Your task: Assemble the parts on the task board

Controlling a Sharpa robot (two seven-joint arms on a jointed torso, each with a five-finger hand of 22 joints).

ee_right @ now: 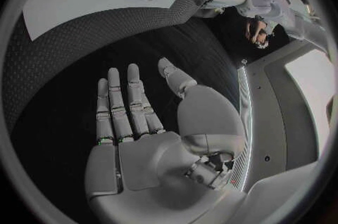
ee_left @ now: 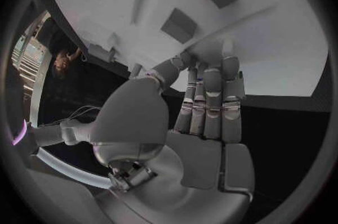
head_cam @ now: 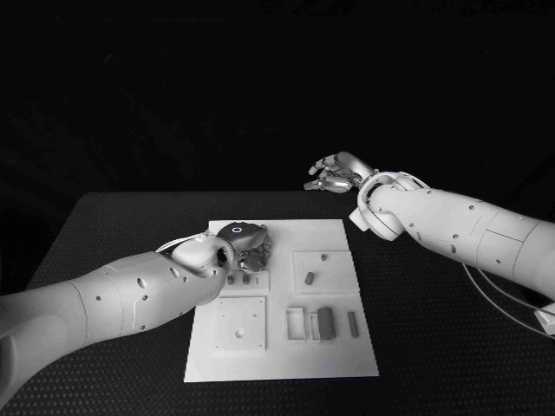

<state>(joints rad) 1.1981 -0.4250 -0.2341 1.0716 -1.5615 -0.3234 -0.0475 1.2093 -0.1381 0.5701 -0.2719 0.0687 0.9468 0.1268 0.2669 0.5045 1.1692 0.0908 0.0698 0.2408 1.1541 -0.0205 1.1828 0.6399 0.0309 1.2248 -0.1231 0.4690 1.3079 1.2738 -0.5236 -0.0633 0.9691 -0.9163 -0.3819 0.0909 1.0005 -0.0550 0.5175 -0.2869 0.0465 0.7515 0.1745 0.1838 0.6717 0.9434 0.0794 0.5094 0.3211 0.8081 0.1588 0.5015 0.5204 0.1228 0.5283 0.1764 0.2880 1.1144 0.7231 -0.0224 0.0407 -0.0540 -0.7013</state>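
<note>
Fingers (ee_left: 211, 97) of my left hand (head_cam: 240, 245) lie mostly closed and together, empty, over the task board's (head_cam: 340, 354) upper left. My right hand (head_cam: 337, 173), spread and empty, hangs above the desk (head_cam: 453, 364) beyond the board's far edge. Parts (head_cam: 324, 322) lie lower centre.

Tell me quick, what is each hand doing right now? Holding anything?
Left hand: over the task board, fingers together, holding nothing; mostly closed.
Right hand: above the table's far edge, fingers spread, holding nothing; open.
</note>
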